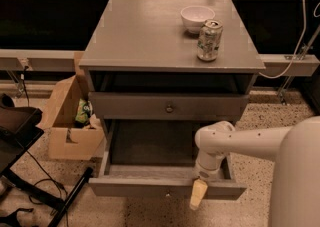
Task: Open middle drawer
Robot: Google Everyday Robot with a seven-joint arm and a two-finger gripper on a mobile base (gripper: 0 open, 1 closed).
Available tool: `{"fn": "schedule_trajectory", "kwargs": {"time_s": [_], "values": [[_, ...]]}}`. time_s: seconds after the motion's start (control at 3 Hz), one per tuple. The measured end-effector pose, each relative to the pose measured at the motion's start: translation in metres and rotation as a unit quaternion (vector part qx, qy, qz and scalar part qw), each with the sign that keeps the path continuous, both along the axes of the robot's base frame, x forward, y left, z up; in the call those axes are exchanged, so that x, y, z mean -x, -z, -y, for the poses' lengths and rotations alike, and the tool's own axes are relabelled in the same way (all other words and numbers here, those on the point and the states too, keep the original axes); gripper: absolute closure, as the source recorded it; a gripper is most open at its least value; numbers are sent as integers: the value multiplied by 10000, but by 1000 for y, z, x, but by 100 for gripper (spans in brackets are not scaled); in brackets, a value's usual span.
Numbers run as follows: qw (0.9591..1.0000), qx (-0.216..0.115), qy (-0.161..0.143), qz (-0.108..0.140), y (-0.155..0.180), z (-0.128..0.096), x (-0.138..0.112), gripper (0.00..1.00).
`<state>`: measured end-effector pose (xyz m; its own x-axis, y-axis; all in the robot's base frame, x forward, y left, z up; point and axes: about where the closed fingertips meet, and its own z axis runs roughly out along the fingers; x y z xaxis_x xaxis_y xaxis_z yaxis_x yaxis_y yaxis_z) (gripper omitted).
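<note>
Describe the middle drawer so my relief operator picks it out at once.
Find the square grey cabinet bearing a white bowl and a drink can. Under its drawer front with a round knob, the wide grey middle drawer juts toward the camera, the robot's claw at its front edge, right of centre. It stands pulled out furthest.

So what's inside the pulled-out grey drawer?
The grey middle drawer shows only a bare floor, nothing visible in it. The white arm covers its right front corner, with the gripper over the front edge right of the round knob; the back lies in shadow.
</note>
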<state>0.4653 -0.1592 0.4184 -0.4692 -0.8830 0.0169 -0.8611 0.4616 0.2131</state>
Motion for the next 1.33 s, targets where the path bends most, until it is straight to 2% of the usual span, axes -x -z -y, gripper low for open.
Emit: {"fn": "schedule_trajectory", "kwargs": {"time_s": [0.33, 0.67, 1.0, 1.33], "values": [[9948, -70, -1016, 14, -14, -37, -43, 0], [9868, -53, -1547, 484, -60, -38, -87, 0], [9879, -16, -1293, 858, -102, 7, -79, 0], [9869, -105, -966, 1285, -148, 58, -41, 0]]}}
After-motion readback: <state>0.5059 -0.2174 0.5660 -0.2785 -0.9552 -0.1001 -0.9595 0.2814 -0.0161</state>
